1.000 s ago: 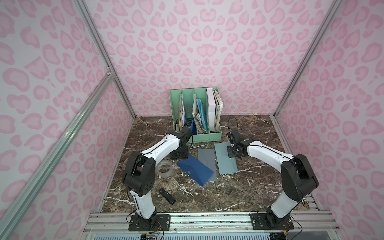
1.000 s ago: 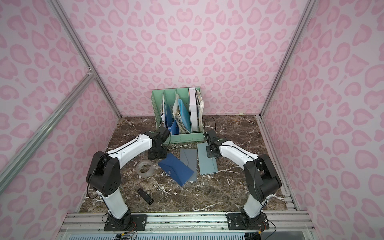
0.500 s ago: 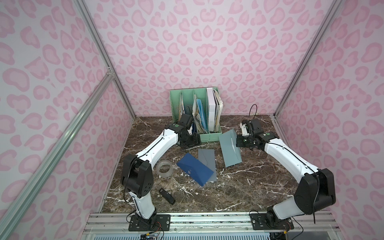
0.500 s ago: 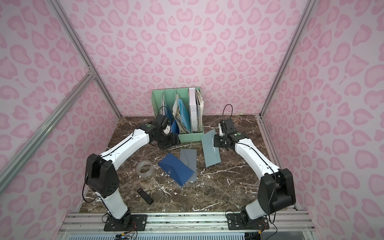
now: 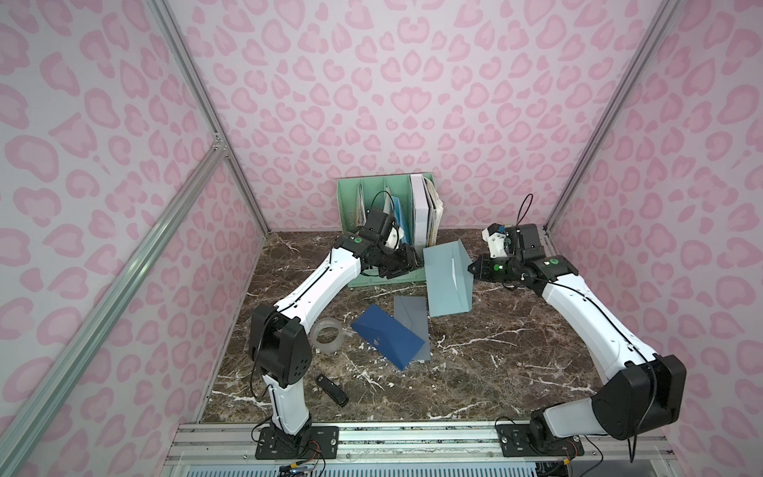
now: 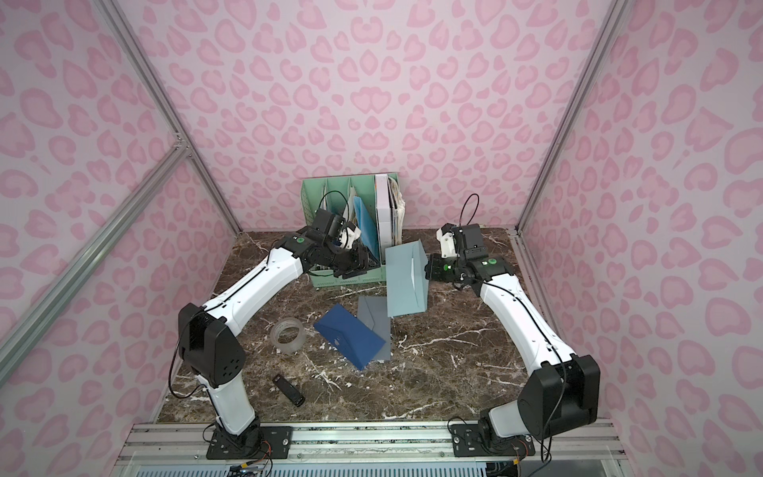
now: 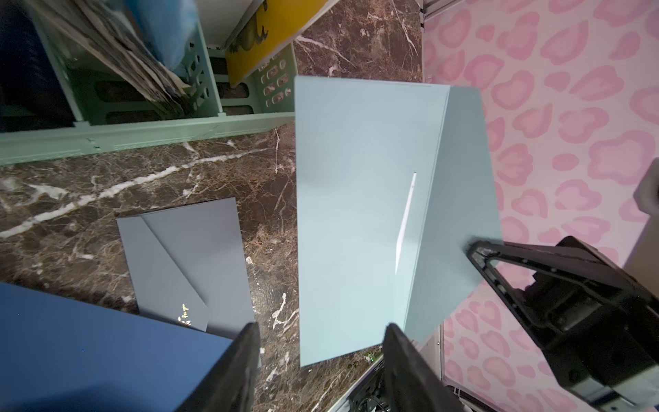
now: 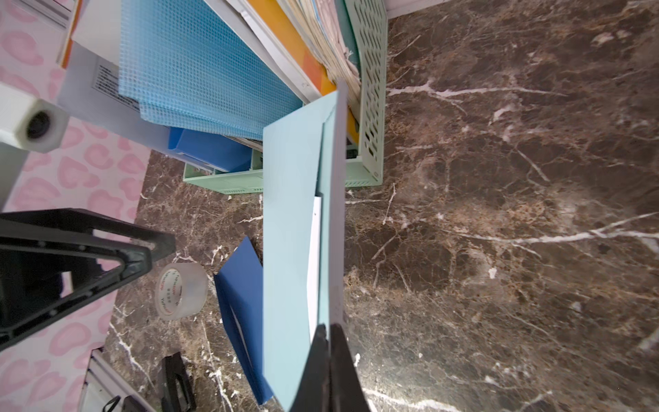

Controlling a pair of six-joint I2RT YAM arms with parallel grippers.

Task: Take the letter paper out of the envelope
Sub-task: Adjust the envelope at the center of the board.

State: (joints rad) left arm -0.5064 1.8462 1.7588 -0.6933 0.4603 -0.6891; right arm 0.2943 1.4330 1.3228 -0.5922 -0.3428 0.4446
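Observation:
A pale teal envelope (image 5: 448, 281) (image 6: 406, 281) hangs upright above the table, and my right gripper (image 5: 472, 267) (image 8: 328, 330) is shut on its flap edge. A thin white strip of the letter paper (image 7: 404, 228) (image 8: 313, 257) shows in the envelope's opening. My left gripper (image 5: 413, 264) (image 7: 321, 328) stands open just beside the envelope's (image 7: 356, 214) opposite edge, apart from it. Nothing lies between its fingers.
A green file rack (image 5: 384, 281) full of papers stands right behind the left gripper. On the table below lie a dark blue envelope (image 5: 388, 342), a grey envelope (image 5: 411, 314), a clear tape roll (image 5: 327, 336) and a small black object (image 5: 331, 388).
The right gripper has lifted the teal envelope off the table and carried it up and back. The left gripper has risen from the table toward the envelope's edge.

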